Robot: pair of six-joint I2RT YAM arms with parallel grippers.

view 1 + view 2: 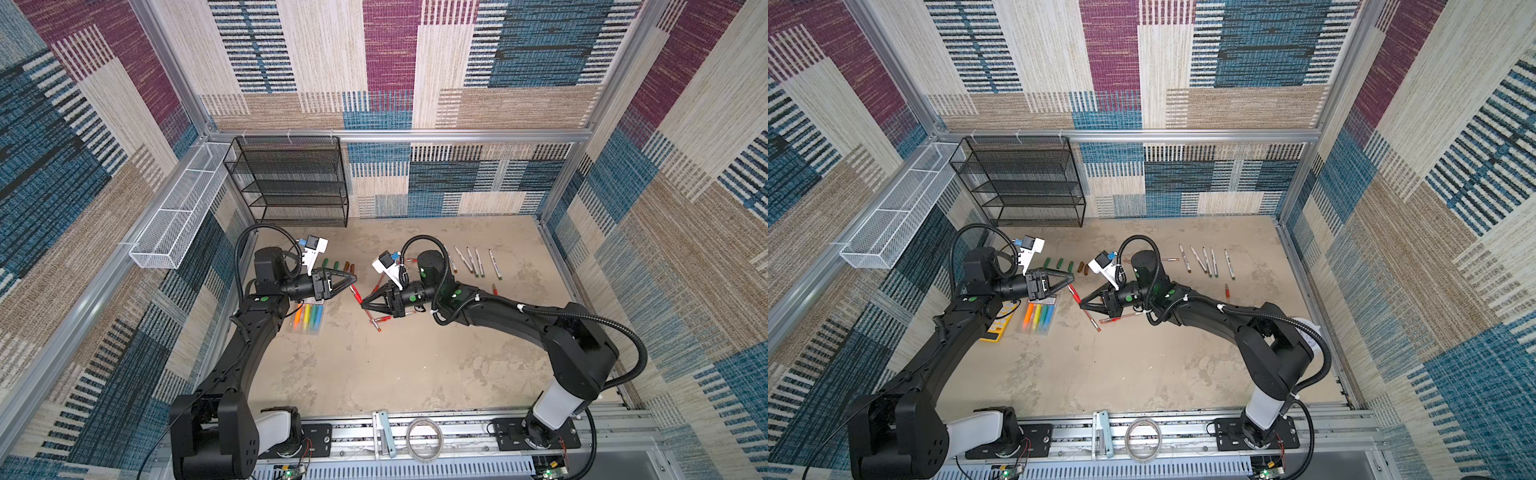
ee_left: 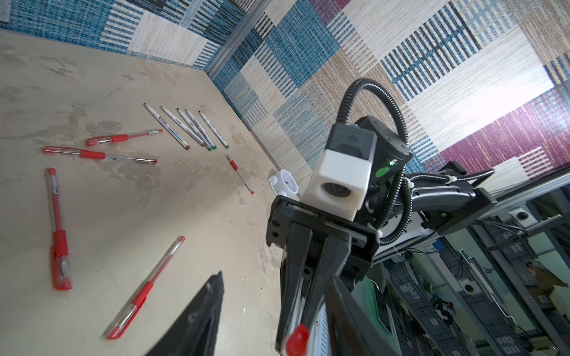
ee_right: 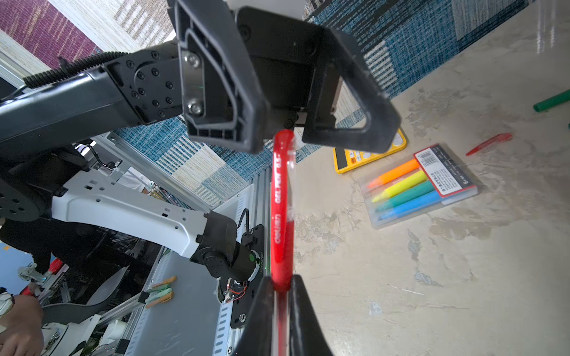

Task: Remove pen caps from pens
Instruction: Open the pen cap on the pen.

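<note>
Showing the uncapping stance: we are holding one red gel pen [image 1: 1075,296] in the air above the worktop [image 1: 395,365], between the two arms; the right gripper [image 1: 362,304] is clamping its fingers [image 3: 305,323] tight on the barrel; the left gripper [image 1: 355,277] is presenting its fingers [image 3: 348,92] parted on either side of the pen cap [image 3: 279,197], not yet pinching it; we are judging the pen light, stiff and slick, so we are favouring a hold near the cap's tip, pulling straight along the barrel.
</note>
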